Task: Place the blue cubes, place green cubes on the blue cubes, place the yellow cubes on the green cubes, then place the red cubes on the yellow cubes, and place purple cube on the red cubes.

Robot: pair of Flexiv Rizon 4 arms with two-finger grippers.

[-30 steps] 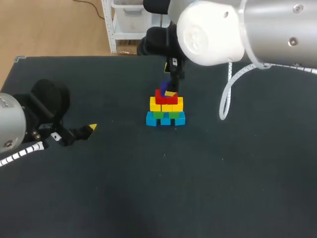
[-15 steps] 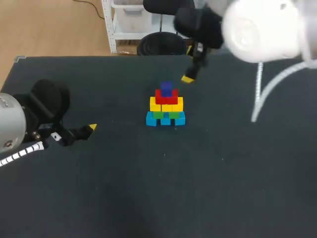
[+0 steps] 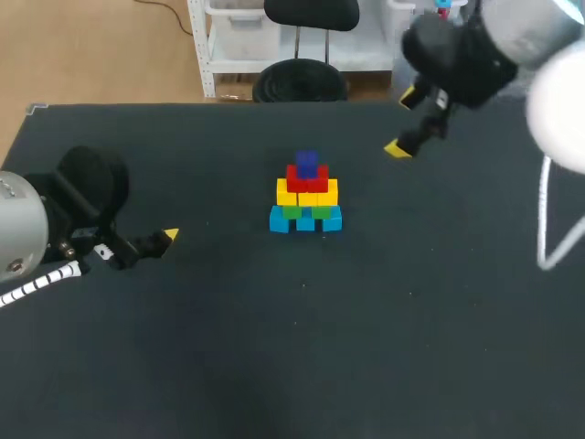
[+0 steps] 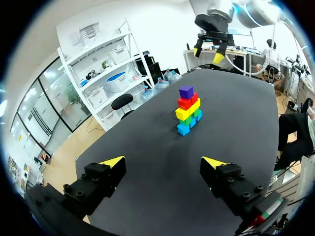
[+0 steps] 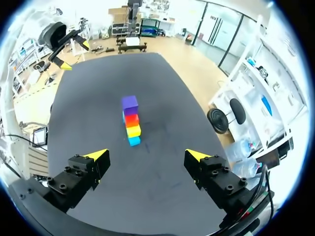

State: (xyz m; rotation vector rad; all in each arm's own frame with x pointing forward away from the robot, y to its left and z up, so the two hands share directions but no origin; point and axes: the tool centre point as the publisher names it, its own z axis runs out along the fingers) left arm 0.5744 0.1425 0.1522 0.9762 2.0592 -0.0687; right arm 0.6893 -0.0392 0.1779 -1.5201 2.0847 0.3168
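A cube pyramid (image 3: 306, 197) stands mid-table: blue cubes (image 3: 306, 220) at the base, then green (image 3: 306, 211), yellow (image 3: 307, 193) and red (image 3: 307, 177) cubes, with a purple cube (image 3: 307, 163) on top. My right gripper (image 3: 403, 122) hangs open and empty at the far right, well clear of the stack. My left gripper (image 3: 151, 242) rests open near the table's left side. In the left wrist view the stack (image 4: 188, 110) is far ahead of the open gripper (image 4: 163, 162). The right wrist view has the stack (image 5: 130, 120) ahead of its open gripper (image 5: 147, 155).
The dark table (image 3: 302, 347) is bare around the stack. My left arm's bulky wrist (image 3: 82, 197) lies over the left edge. My right arm (image 3: 512, 46) comes in at the upper right corner.
My right gripper has let go of the purple cube on top of the stack and pulled back up and to the right. The left arm has not moved.
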